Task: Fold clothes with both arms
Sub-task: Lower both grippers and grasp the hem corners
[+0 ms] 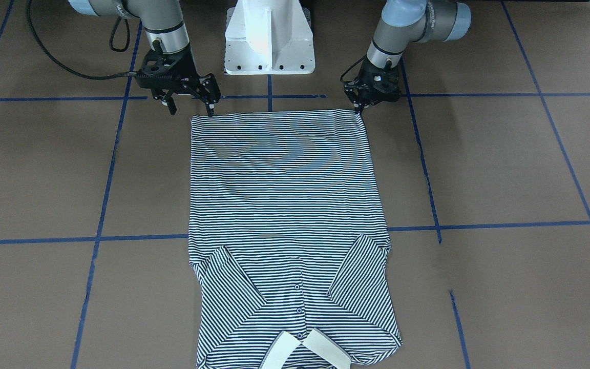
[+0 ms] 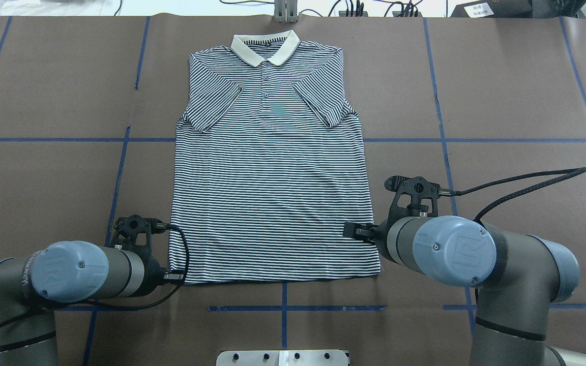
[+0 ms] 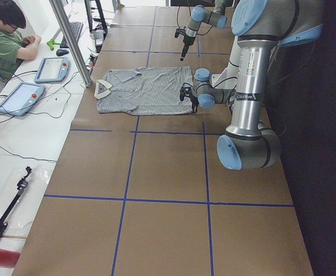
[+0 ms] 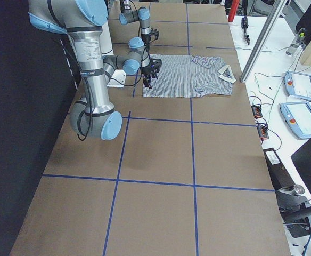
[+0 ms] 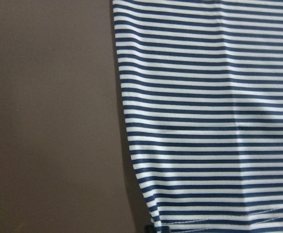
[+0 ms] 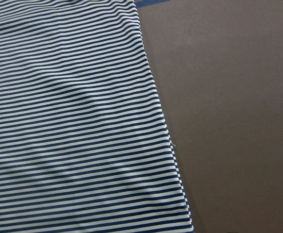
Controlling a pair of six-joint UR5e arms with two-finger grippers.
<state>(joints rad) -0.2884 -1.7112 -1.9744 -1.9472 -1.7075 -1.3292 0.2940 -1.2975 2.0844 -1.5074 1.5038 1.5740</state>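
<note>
Thin-striped navy-and-white polo shirt point(image 2: 272, 193) lies flat mid-frame on the matte brown bench point(image 2: 501, 101), its cream collar point(image 2: 265, 48) at the top. The right gripper point(image 1: 191, 108) has its jaws spread apart at one hem corner. The left gripper point(image 1: 360, 106) is at the other corner, its jaws closed on the cloth.

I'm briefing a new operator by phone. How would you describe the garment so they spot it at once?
On the brown table gridded with blue tape, straight out from the white pedestal base, lies the polo shirt, flat, sleeves folded in. The only fabric there, it has thin navy-and-white stripes and a plain cream collar at the end away from the base.
</note>
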